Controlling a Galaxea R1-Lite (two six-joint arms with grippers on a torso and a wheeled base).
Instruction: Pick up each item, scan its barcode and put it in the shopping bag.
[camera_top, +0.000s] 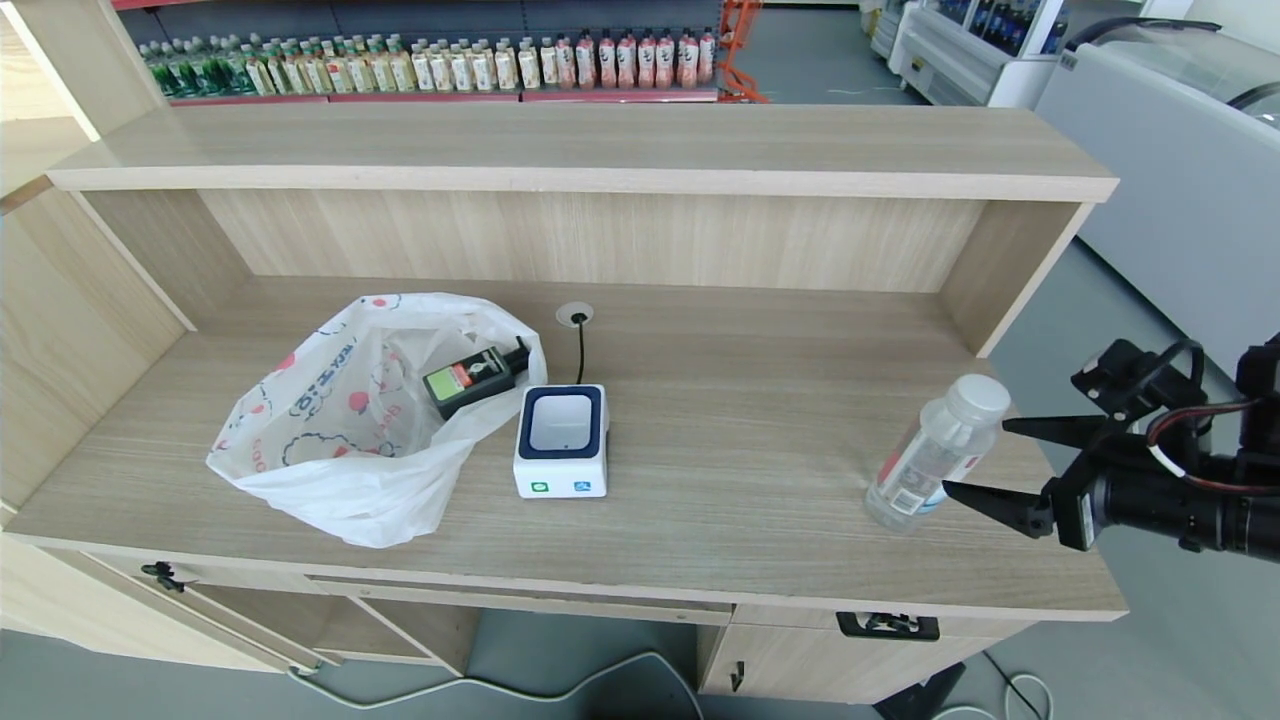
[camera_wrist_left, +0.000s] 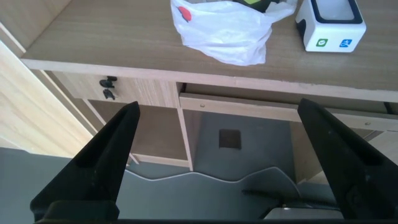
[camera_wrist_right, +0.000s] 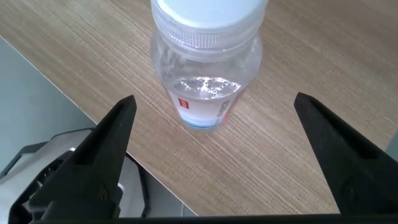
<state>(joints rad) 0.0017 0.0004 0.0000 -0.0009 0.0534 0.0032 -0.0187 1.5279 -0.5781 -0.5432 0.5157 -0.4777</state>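
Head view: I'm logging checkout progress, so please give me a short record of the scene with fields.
bag: white shopping bag, open, on the left of the counter
in bag: dark bottle with green label
scanner: white box beside the bag
left to scan: clear bottle, white cap, upright, right front of counter
right tool: open, at the clear bottle, not gripping
left tool: open, low before the counter

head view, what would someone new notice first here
A clear bottle with a white cap stands near the right end of the counter, and the right gripper is open right beside it. Toward the left lies a white shopping bag with a dark item in its mouth. A white-and-blue scanner sits right next to the bag.
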